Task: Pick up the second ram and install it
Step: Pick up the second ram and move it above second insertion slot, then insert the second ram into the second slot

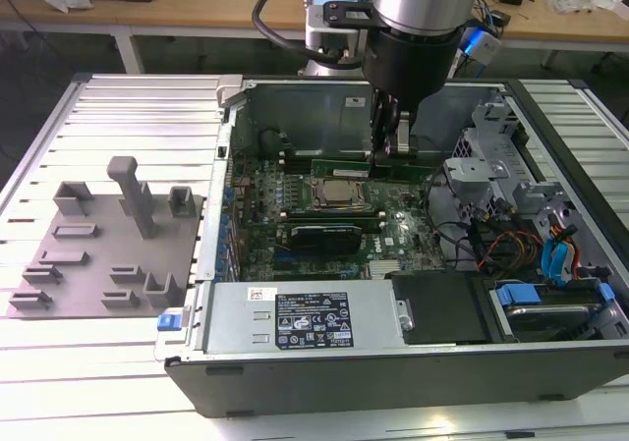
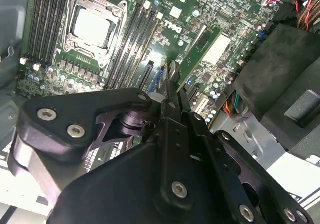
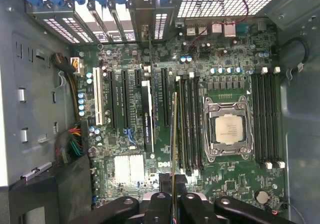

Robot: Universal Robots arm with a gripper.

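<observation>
The second ram (image 1: 342, 165) is a thin green stick, and my gripper (image 1: 391, 152) is shut on one end of it. It hangs level above the motherboard (image 1: 403, 227) inside the open computer case. In the first wrist view the ram (image 3: 174, 134) shows edge-on, running away from the gripper (image 3: 173, 191) alongside the dark memory slots (image 3: 190, 129) beside the CPU socket (image 3: 228, 126). In the second wrist view the ram (image 2: 205, 49) shows its green face and a dark chip, sticking out past the gripper (image 2: 172, 78).
A black expansion card (image 1: 319, 235) stands in the board on the near side of the CPU socket (image 1: 339, 193). The power supply (image 1: 305, 318) lines the case front; drive cage and cables (image 1: 550, 254) crowd the exterior view's right. A grey fixture plate (image 1: 98, 254) lies outside on the left.
</observation>
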